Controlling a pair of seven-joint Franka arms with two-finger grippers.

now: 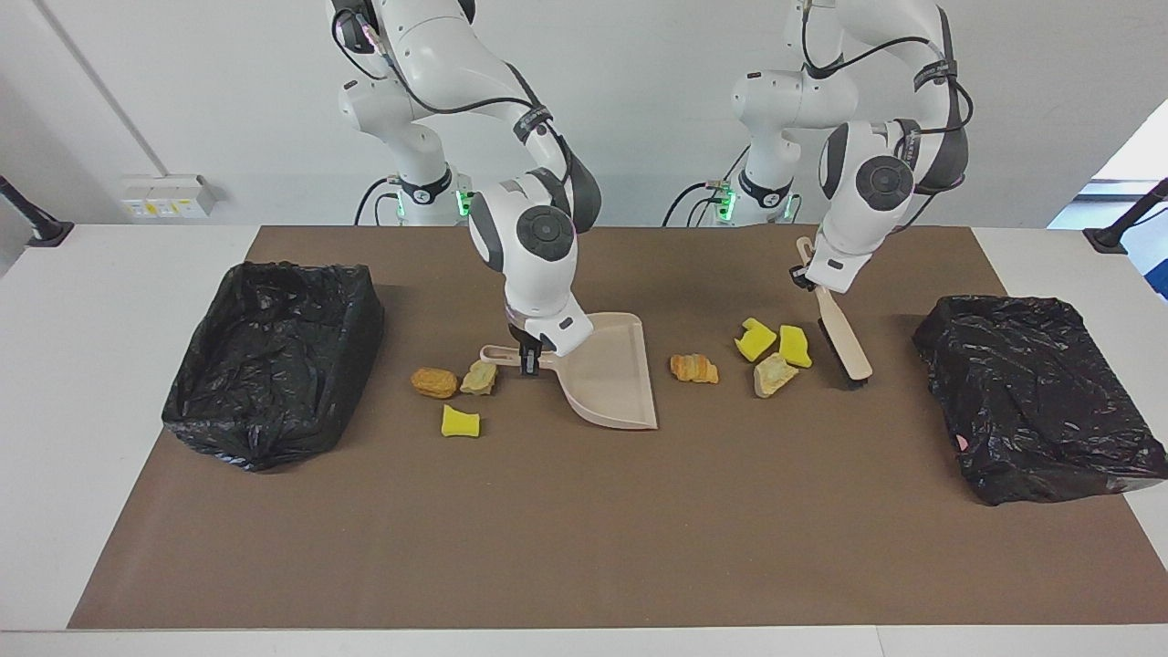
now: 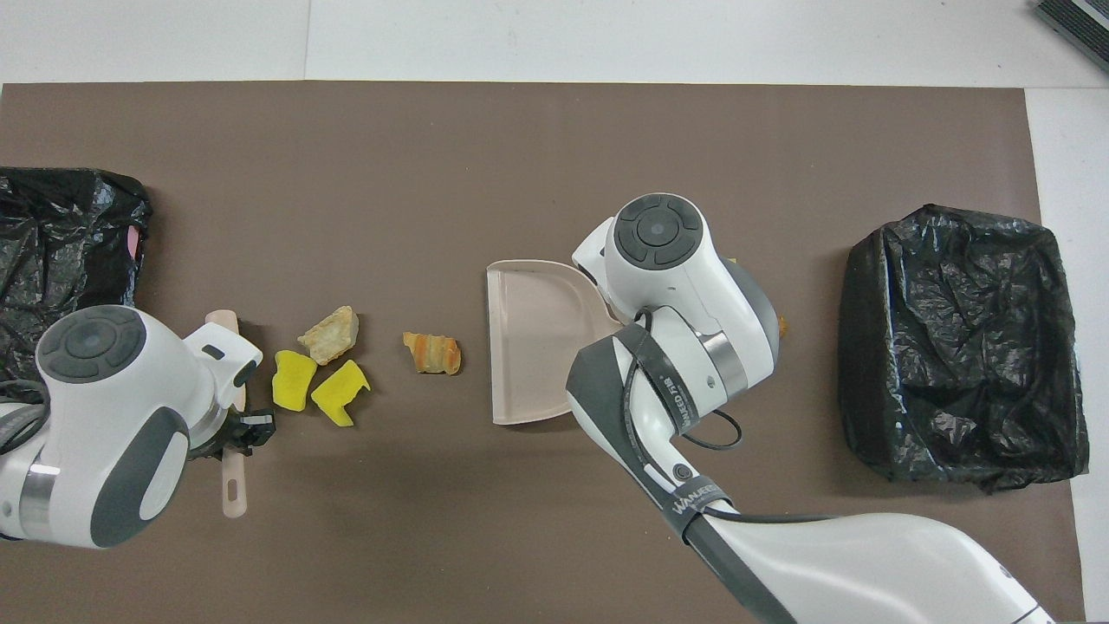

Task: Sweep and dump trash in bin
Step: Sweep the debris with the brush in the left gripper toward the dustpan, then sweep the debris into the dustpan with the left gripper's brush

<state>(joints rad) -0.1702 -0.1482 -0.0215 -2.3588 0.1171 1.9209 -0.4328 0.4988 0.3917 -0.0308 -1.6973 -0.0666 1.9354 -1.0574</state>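
Observation:
My left gripper (image 1: 808, 275) is shut on the handle of the beige brush (image 1: 844, 342). The brush slants down, its bristle end at the mat beside a cluster of trash: two yellow sponge pieces (image 1: 755, 338) (image 1: 794, 346) and a tan lump (image 1: 772, 375). An orange lump (image 1: 693, 368) lies between that cluster and the beige dustpan (image 1: 611, 370). The pan rests on the mat with my right gripper (image 1: 529, 359) shut on its handle. More trash lies by the handle: an orange lump (image 1: 433, 382), a tan lump (image 1: 478, 377) and a yellow sponge (image 1: 460, 422). In the overhead view the right wrist hides that gripper.
A black-bag-lined bin (image 1: 274, 360) stands at the right arm's end of the brown mat, a second bin (image 1: 1040, 392) at the left arm's end. The overhead view shows the dustpan's (image 2: 533, 347) mouth facing the orange lump (image 2: 431, 353).

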